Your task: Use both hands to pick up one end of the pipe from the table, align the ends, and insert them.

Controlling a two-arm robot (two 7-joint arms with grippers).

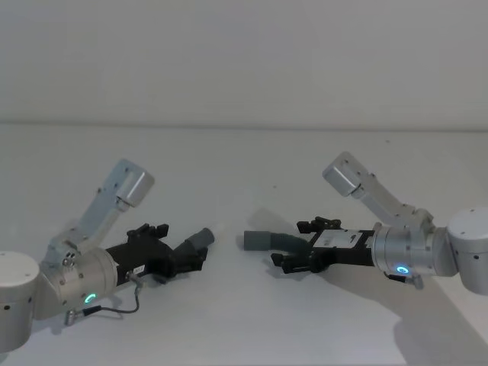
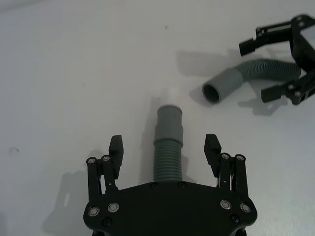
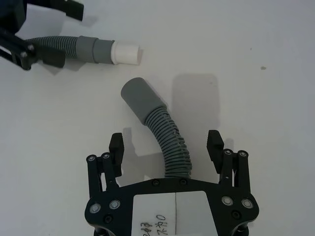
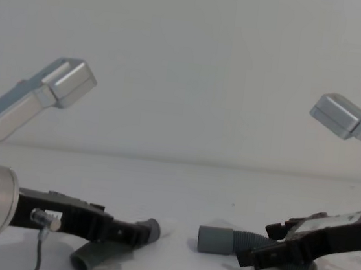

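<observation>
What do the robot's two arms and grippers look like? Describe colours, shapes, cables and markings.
The left arm and right arm are silver-grey cylinders, each with a glowing teal ring. The left gripper and right gripper are black, with two fingers and silver screws. The right carries a white handwritten label; a thin cable loops by the left wrist.

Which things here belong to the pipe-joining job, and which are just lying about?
Job: dark-grey corrugated hose piece with white tip; dark-grey corrugated hose piece with open cuff; black left gripper, open astride the first; black right gripper, open astride the second; white table.
Lying about: small dark speck on the table.
</observation>
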